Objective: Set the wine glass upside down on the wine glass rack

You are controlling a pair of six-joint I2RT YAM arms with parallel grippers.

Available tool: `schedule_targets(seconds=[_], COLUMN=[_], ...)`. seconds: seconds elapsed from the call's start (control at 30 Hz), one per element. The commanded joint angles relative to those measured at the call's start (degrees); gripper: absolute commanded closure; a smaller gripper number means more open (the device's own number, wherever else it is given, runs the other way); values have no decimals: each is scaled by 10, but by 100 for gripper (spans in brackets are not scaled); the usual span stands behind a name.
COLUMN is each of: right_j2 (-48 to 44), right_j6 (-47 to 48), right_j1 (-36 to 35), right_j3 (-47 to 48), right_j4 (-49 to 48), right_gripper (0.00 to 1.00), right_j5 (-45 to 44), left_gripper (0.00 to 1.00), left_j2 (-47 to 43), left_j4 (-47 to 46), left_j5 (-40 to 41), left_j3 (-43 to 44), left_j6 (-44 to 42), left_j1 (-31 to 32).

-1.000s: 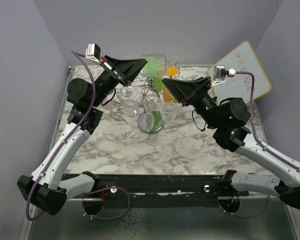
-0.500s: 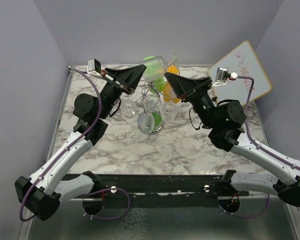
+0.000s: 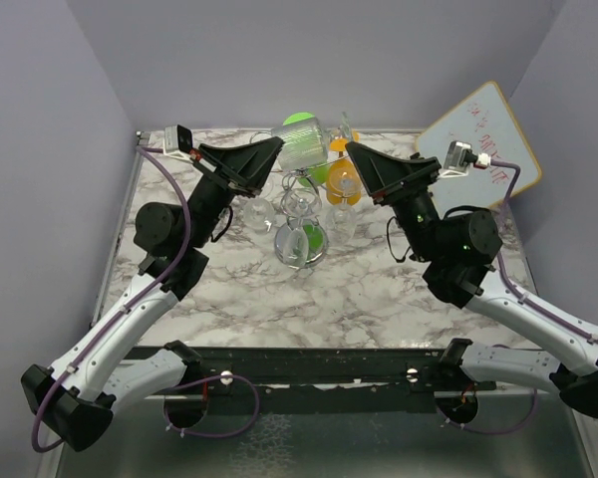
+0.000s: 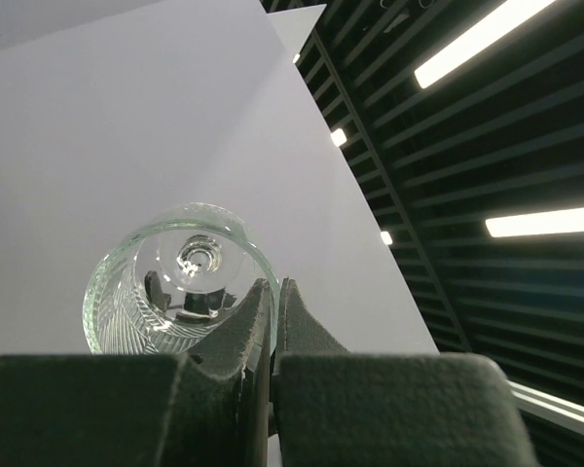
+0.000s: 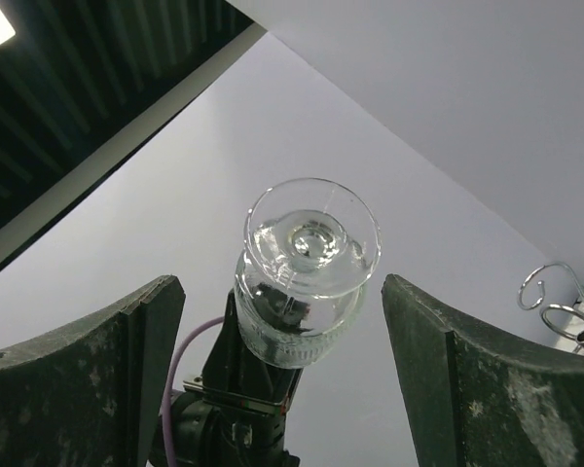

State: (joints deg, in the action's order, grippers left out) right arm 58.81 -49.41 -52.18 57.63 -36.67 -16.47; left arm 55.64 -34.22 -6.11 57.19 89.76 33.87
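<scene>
Left end effector [image 3: 276,154] [image 4: 273,292]: clenched, with its fingers pressed together on the rim wall of the wine glass [image 3: 304,141] [image 4: 175,282] [image 5: 307,277].
Grip point: at the mouth edge of the bowl. The bowl sits just left of the closed fingers in the left wrist view.
Right end effector [image 3: 357,169]: released, with fingers [image 5: 78,379] spread wide and nothing between them.
Glass vs right end effector: apart. The glass sits ahead of the open fingers, centred in the gap as seen from the right wrist, without contact.
Glass location: in the air over the back of the worktop [image 3: 379,289], between the two end effectors.
Glass vs rack: in the overhead view it lies beyond the top of the wine glass rack [image 3: 299,204]. One curled scroll arm [image 5: 557,290] shows at the right edge of the right wrist view, clear of the glass.
Glass pointing: the mouth faces back at the left end effector and the foot faces away from it, toward the right wrist camera.
Long axis: in line with the left fingers, slanting upward with the foot end higher. The exact tilt cannot be told.
Rack: stands on its round base mid-worktop, with other clear glasses [image 3: 260,209] around it.
</scene>
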Motion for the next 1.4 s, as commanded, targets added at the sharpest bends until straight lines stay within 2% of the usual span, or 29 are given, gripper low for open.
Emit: schedule_targets(seconds=[0.0, 0.13, 0.3, 0.43, 0.57, 0.67, 0.77, 1.17, 1.3, 1.37], right_j2=[17, 27, 38, 28, 17, 12, 11, 3, 6, 8], right_j6=[12, 10, -22, -40, -56, -69, -74, -71, -60, -53], right_j1=[-1, 0, -1, -1, -1, -1, -1, -1, -1, -1], right_j3=[14, 25, 58, 42, 50, 66, 65, 91, 105, 115], right_j4=[-42, -40, 18, -4, 23, 72, 77, 140, 157, 162], right_gripper=[12, 12, 12, 13, 18, 17, 18, 42, 46, 42], right_j5=[3, 0, 6, 24, 59, 95, 119, 120, 105, 101], left_gripper=[100, 100, 100, 100, 100, 100, 100, 100, 100, 100], left_j2=[-25, -27, -32, -47, -59, -62, -66, -85, -94, -102], left_j4=[-46, -46, -46, -46, -46, -46, -46, -46, -46, -46], left_j5=[-7, -22, -43, -51, -53, -58, -59, -64, -70, -69], left_j3=[-4, -4, -6, -15, -25, -31, -39, -64, -79, -87], left_j6=[7, 12, 21, 20, 17, 17, 20, 20, 19, 17], left_j1=[1, 2, 1, 2, 1, 1, 1, 2, 1, 1])
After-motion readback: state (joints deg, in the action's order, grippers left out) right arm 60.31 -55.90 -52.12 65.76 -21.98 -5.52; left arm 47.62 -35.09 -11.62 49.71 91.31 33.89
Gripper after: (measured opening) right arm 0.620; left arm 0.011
